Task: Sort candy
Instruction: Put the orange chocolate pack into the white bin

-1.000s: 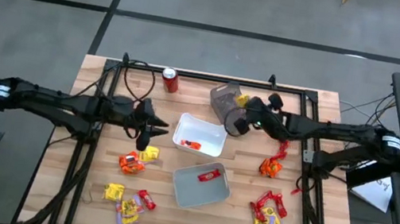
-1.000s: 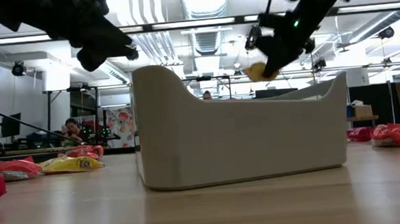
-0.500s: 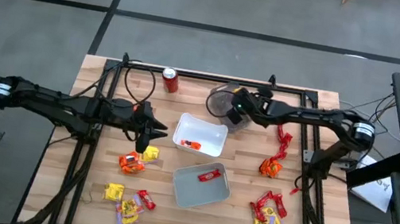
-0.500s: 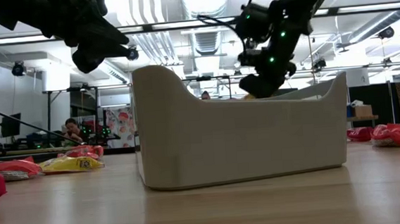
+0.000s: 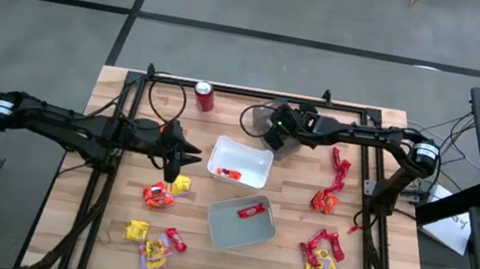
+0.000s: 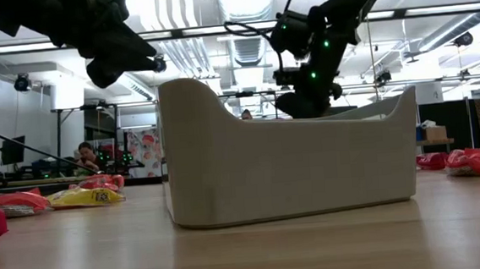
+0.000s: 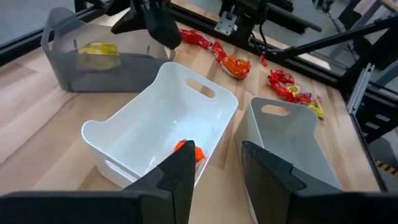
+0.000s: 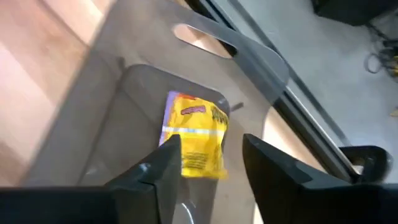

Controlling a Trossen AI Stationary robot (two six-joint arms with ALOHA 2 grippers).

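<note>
A yellow candy [image 8: 196, 134] lies on the floor of the translucent grey bin [image 7: 68, 68] at the table's far middle. My right gripper [image 8: 210, 142] hangs open just above that bin [image 5: 257, 118], its fingers on either side of the candy and above it. My left gripper [image 7: 214, 155] hovers open and bare left of the white tray [image 5: 252, 148], which holds an orange candy [image 7: 186, 148]. A second pale tray [image 5: 224, 233] nearer the front holds a red candy [image 5: 251, 211]. Loose candy lies in heaps at the left front [image 5: 160, 196] and along the right [image 5: 321, 254].
A red soda can [image 5: 204, 97] stands at the far edge, left of the grey bin. Black frame rails [image 5: 96, 189] run along the table's left, far and right sides. In the low view the pale tray [image 6: 293, 165] fills the foreground. A person [image 6: 83, 151] sits far behind the table.
My right gripper has gone toward the table's left and far edge, and down over the grey bin. The yellow candy it carried has left its fingers and now lies in the bin.
</note>
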